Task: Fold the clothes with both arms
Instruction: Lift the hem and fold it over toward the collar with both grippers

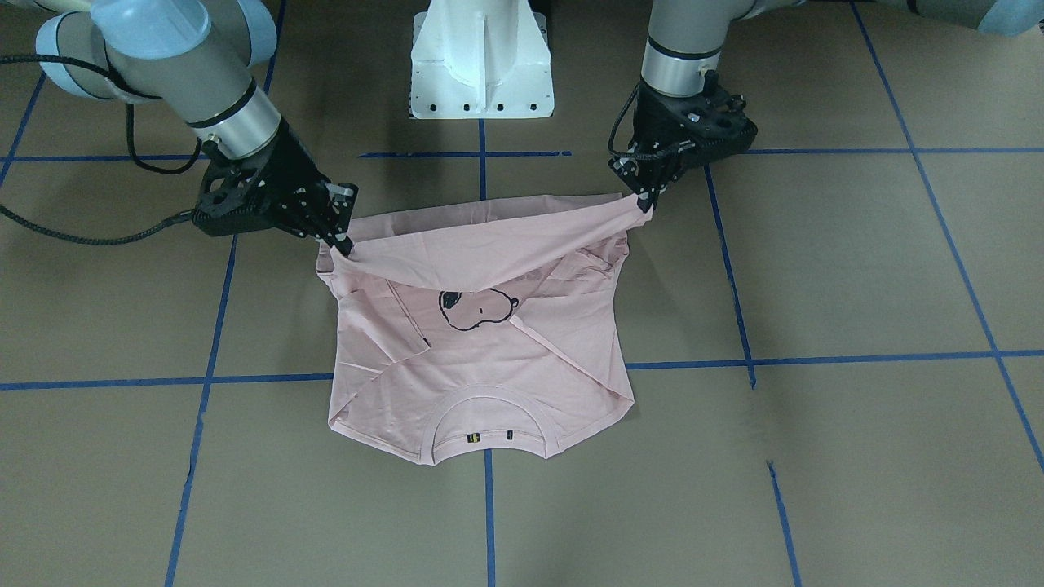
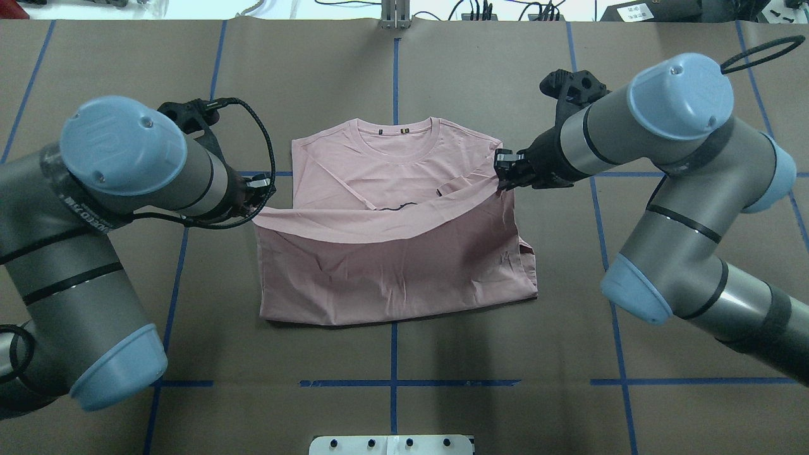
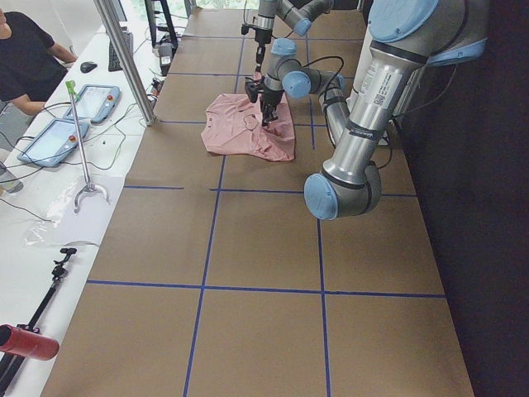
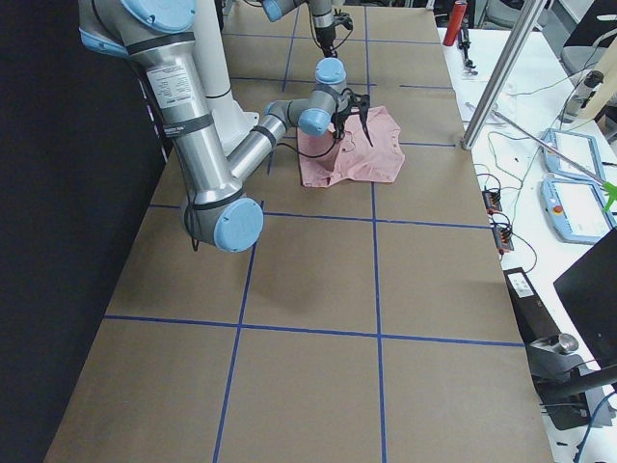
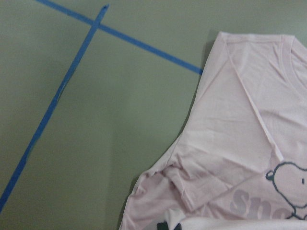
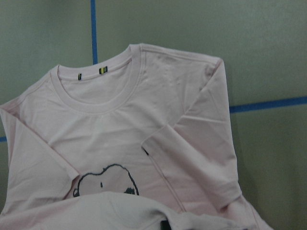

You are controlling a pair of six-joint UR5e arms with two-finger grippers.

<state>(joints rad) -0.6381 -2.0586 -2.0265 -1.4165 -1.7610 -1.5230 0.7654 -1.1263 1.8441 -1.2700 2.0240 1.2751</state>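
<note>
I judge the fold about halfway. The pink T-shirt (image 1: 481,375) lies mid-frame on the table (image 1: 856,269), collar (image 1: 489,424) toward the bottom edge, with both sleeves already turned in over the chest. The left gripper (image 1: 646,200) and the right gripper (image 1: 344,244) are each clamped on a corner of the hem (image 1: 489,236), which hangs raised and taut between them, just above the dog print (image 1: 477,310). What remains, I reckon, is carrying that hem over to the collar and letting go. The table is brown paper gridded with blue tape (image 1: 816,359), and the white pedestal (image 1: 481,57) stands at top centre. In the left side view, a bench with tablets (image 3: 54,141) and a person (image 3: 25,58) fill the upper left.
</note>
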